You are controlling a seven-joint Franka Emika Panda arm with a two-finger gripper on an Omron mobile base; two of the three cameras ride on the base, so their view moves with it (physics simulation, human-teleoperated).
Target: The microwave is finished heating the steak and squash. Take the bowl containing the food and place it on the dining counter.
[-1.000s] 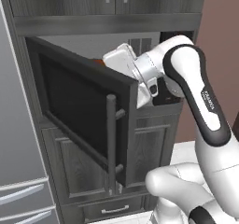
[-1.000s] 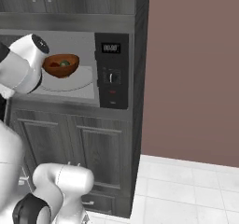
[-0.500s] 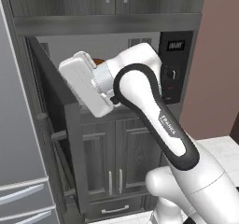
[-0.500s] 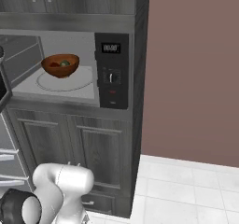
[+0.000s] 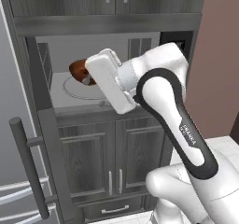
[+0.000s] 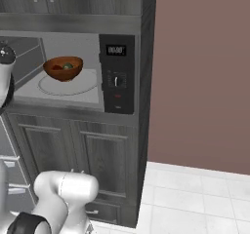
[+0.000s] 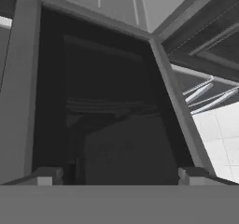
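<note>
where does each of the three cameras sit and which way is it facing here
Left base view: behind the arm's left, facing the open microwave; the arm rises from lower right, hand partly covering the bowl.
Right base view: behind the arm's right, facing the microwave cavity and control panel; white base and a bit of arm at left edge.
Hand view: on the hand, facing the microwave door's dark glass; gripper tips apart at bottom.
Both base views share the bowl and cavity.

White arm bent leftward, end effector (image 7: 116, 175) fingertips apart, apparently empty.
</note>
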